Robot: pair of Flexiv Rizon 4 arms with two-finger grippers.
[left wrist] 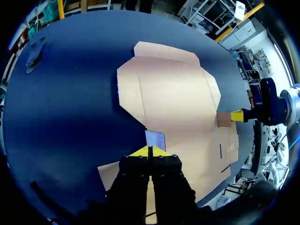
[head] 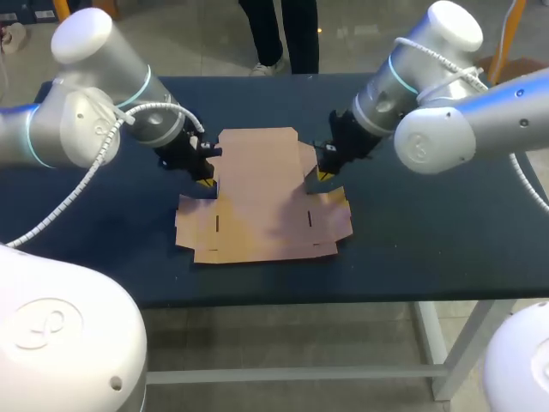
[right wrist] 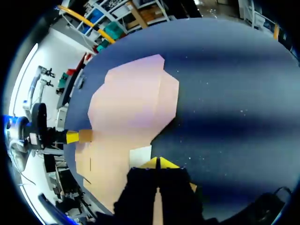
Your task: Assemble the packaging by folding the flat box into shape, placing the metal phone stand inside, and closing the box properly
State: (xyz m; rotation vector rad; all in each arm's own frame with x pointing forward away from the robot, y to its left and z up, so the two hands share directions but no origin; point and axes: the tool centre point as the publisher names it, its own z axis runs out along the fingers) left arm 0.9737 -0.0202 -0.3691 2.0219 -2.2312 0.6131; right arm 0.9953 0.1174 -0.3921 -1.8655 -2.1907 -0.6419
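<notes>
A flat brown cardboard box (head: 262, 193) lies unfolded in the middle of the dark blue table (head: 429, 240). My left gripper (head: 204, 178) is at the notch on the box's left edge. In the left wrist view it (left wrist: 150, 151) is shut, its yellow tips close by a small side flap (left wrist: 154, 139) that stands up from the sheet. My right gripper (head: 322, 174) is at the matching notch on the right edge. In the right wrist view it (right wrist: 157, 163) is shut close by the small flap (right wrist: 140, 157) there. The metal phone stand shows at the far left of the table in the left wrist view.
Bare table cloth surrounds the box on every side. The box's front flaps (head: 257, 251) lie a short way from the table's front edge (head: 343, 296).
</notes>
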